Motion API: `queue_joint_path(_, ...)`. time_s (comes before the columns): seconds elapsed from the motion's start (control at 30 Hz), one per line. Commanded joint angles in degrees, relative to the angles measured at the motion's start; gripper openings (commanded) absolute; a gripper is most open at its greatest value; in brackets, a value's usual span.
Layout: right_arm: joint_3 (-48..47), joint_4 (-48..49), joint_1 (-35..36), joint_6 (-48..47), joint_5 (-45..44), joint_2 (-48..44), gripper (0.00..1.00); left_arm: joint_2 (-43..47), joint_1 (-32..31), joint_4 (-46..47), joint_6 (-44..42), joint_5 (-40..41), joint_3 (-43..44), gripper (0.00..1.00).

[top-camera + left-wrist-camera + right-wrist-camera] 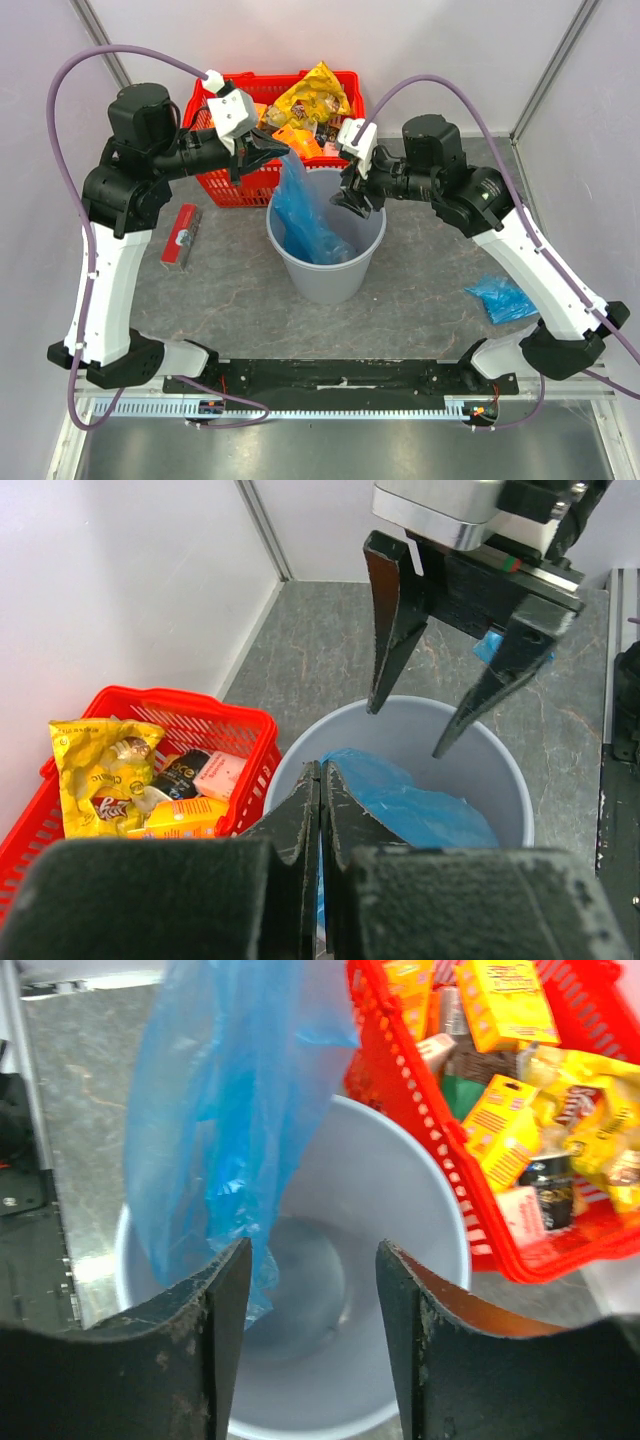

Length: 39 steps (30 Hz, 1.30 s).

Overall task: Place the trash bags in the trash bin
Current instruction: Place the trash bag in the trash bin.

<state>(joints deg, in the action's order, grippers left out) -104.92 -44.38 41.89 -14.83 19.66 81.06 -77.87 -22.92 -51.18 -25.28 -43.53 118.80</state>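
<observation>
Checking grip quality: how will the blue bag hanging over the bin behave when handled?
Likely very floppy: the trash bag drapes limp from the left gripper into the trash bin. Probably light, being see-through thin. Its glossy film may slip from a pinch.

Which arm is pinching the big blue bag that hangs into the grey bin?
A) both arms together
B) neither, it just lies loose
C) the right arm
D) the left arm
D: the left gripper is shut on the top of the trash bag, which hangs into the trash bin, while the right gripper stands open beside it, holding nothing.
</observation>
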Motion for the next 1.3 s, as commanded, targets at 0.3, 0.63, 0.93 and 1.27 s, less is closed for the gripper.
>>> queue_joint_path(0.3, 0.4, 3.6, 0.0, 4.6, 11.3, 1.1, 0.67, -0.4, 0.0, -0.6, -1.3, 0.6, 1.3, 0.02)
queue_joint_path(0.63, 0.3, 5.4, -0.1, 5.3, 10.8, 4.4, 0.64, 0.1, -0.2, -0.7, -1.0, -0.2, 0.8, 0.02)
queue_joint_path(0.93, 2.4, 6.9, 0.0, 4.7, 9.3, 5.5, 0.56, 0.6, -0.1, -0.6, -0.9, -0.8, 0.7, 0.02)
queue_joint_path(1.27, 4.7, 9.7, -0.1, 4.4, 7.5, 6.3, 0.48, 1.0, 0.0, -0.6, -0.1, -1.7, 0.7, 0.02)
